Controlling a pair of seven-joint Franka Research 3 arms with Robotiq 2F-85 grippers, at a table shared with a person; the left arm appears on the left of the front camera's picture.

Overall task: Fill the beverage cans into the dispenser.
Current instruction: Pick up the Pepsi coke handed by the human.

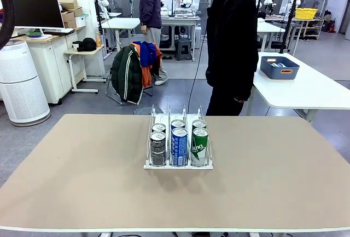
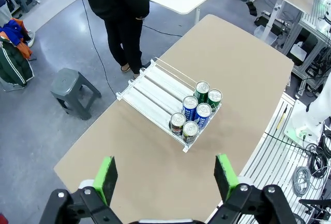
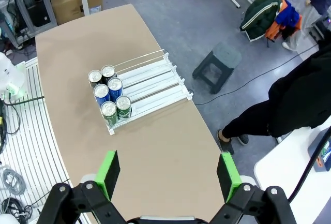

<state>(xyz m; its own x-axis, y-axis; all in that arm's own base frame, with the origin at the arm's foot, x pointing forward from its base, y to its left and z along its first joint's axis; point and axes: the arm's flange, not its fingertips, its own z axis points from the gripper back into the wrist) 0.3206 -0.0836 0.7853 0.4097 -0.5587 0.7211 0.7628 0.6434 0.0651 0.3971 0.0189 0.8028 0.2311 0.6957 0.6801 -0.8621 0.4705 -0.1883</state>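
Cans (image 1: 179, 145): we count six slim silver-topped ones, black, blue, green, seemingly paired, at the front of the white wire rack (image 1: 178, 166), mid tan surface (image 1: 82, 182).
Left tool (image 2: 165, 175): spread, empty.
Right tool (image 3: 169, 174): spread, empty.

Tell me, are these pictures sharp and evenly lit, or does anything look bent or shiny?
Front view: soft, even light, hardly any shadow, the cans sharp in the dispenser. Left wrist view: the silver can tops catch the light. Right wrist view: the wide lens makes the table look bowed at its edges.
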